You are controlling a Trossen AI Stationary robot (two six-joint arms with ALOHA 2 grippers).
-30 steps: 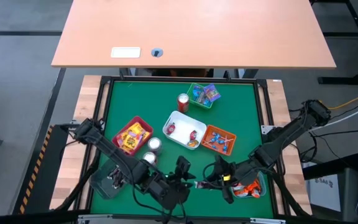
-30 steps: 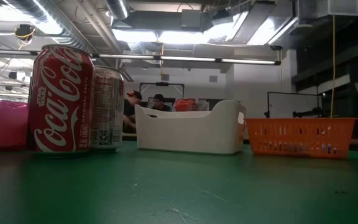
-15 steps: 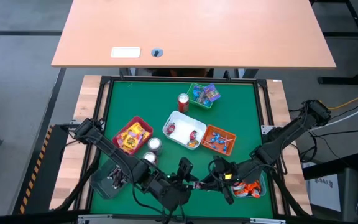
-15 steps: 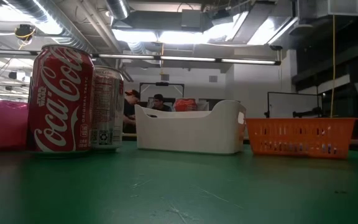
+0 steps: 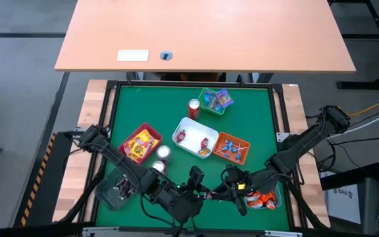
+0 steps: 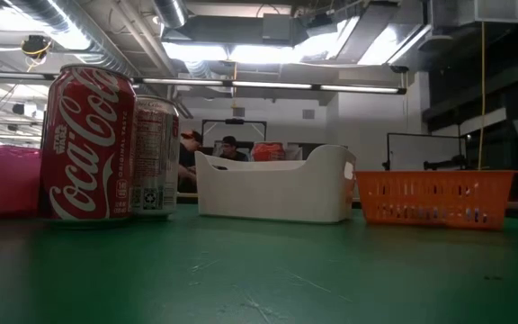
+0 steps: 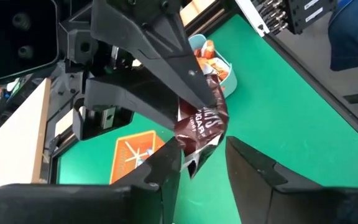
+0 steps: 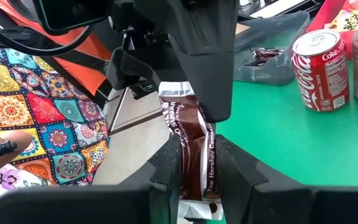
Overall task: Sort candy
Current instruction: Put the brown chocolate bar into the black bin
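A dark brown candy bar packet (image 8: 191, 134) hangs in the air over the table's near edge, between my two grippers. My right gripper (image 5: 221, 192) is shut on it. My left gripper (image 5: 201, 192) faces it from the table's left and is open. In the left wrist view the left fingers (image 7: 166, 171) stand on either side of the packet's free end (image 7: 197, 146). More dark bars lie in the grey tray (image 5: 114, 189), orange packets in the pale blue tray (image 5: 266, 199), and yellow ones in the red tray (image 5: 140, 143). My right gripper pinches one end of the packet (image 8: 194, 158) between its two fingers (image 8: 166, 165). It comes level from the table's right, with the packet reaching forward along the fingers, lifted clear of the table. My left gripper: one finger lies close against the packet's free end, and I cannot tell whether it touches.
A white tray (image 5: 195, 137), an orange basket (image 5: 232, 147) and a green tray (image 5: 214, 100) hold more sweets. One red can (image 5: 194, 107) stands by the green tray. Two cans (image 5: 160, 160) stand left of the white tray, close to my left arm. Bare green mat lies in the far left corner.
My two grippers have hardly moved sideways, so the gap between them over the near edge is about the same. The packet has stayed lifted in the right gripper.
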